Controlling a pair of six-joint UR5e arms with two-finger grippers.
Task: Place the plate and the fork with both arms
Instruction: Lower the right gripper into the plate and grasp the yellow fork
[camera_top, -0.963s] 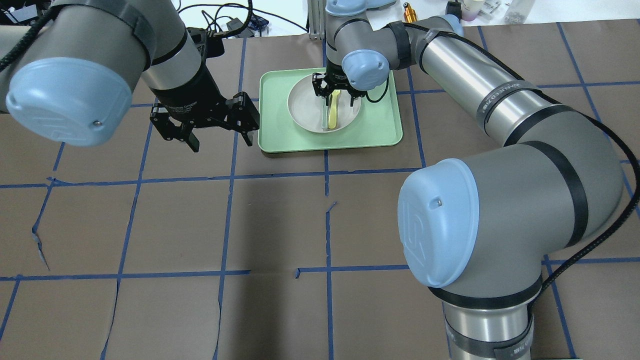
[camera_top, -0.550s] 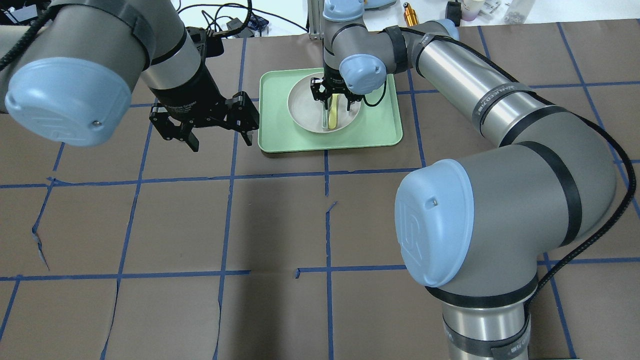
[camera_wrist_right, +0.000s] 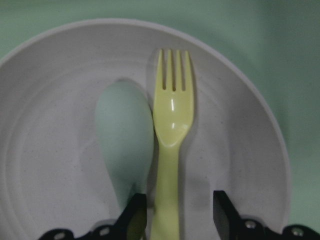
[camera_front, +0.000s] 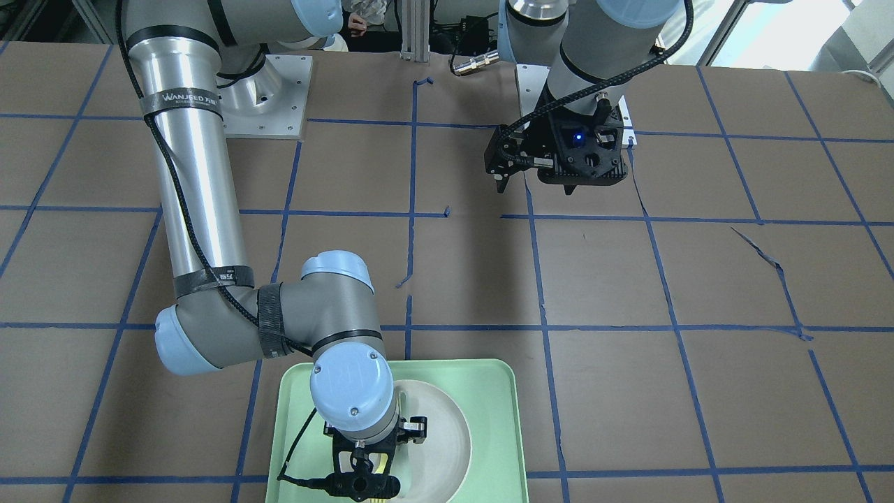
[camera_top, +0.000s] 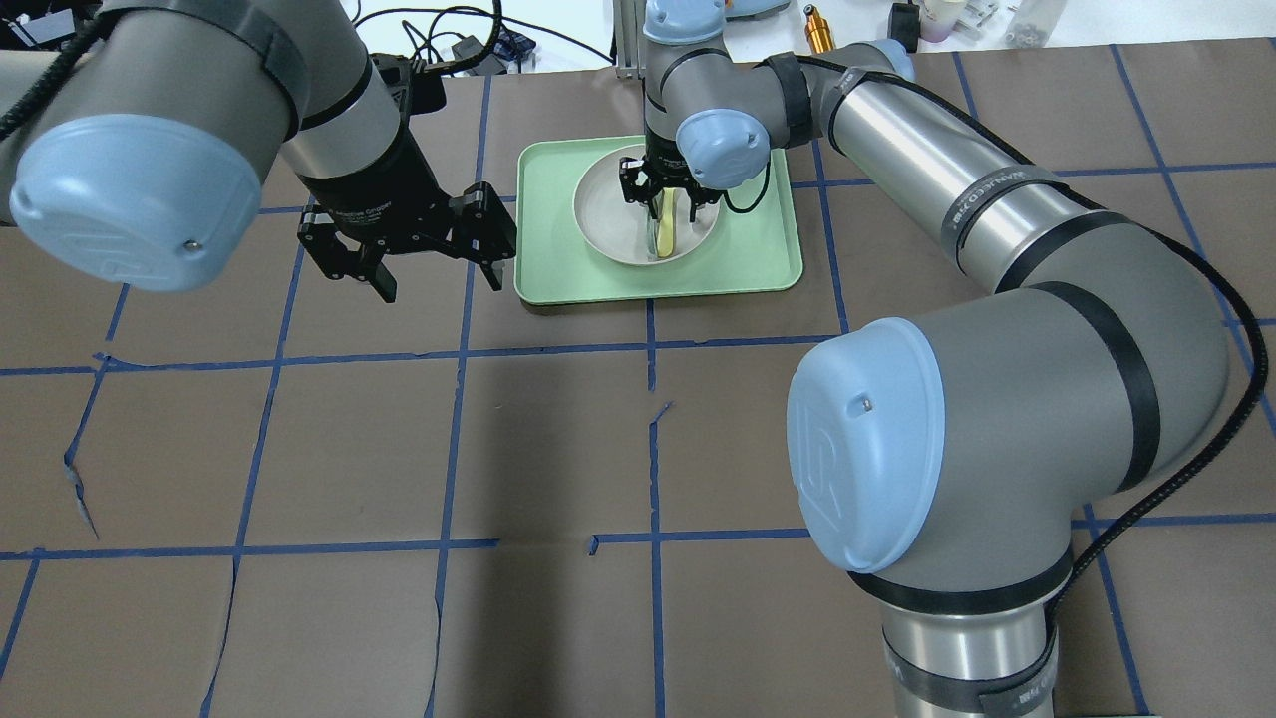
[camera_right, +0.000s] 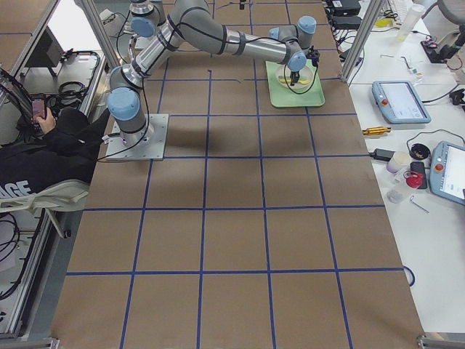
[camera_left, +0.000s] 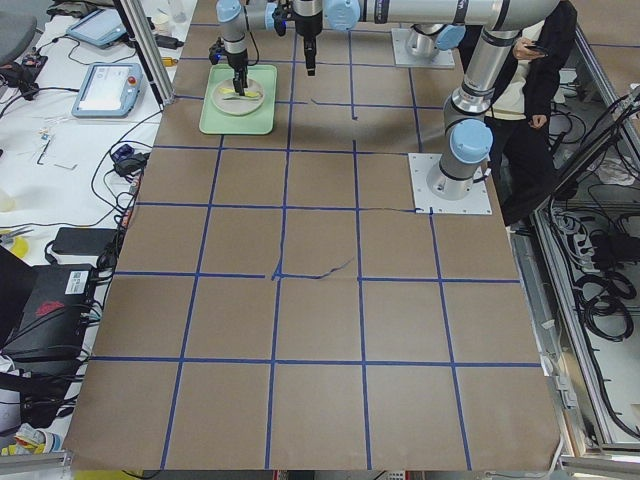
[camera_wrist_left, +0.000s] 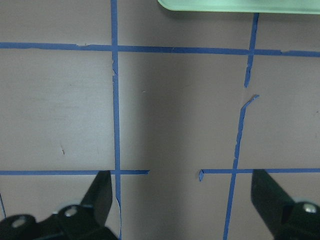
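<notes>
The off-white plate [camera_top: 608, 224] sits on the mint-green tray [camera_top: 758, 259]. The pale yellow fork [camera_top: 663, 236] lies in the plate, with a grey-green spoon [camera_wrist_right: 124, 135] beside it. In the right wrist view the fork [camera_wrist_right: 172, 115] points its tines away, and the plate [camera_wrist_right: 60, 125] fills the view. My right gripper [camera_top: 666, 199] is low over the plate, open, with its fingers on either side of the fork's handle [camera_wrist_right: 175, 220]. My left gripper [camera_top: 439, 284] is open and empty, above the table to the left of the tray.
The tray [camera_front: 503, 419] lies near the table's far edge. Brown paper with blue tape lines covers the table [camera_top: 558, 449]. The tray's edge shows at the top of the left wrist view [camera_wrist_left: 235, 5]. Cables and tools lie beyond the far edge [camera_top: 469, 45].
My right gripper has come down slightly closer to the plate, over the fork's handle. The left arm, plate, fork and tray have not moved.
</notes>
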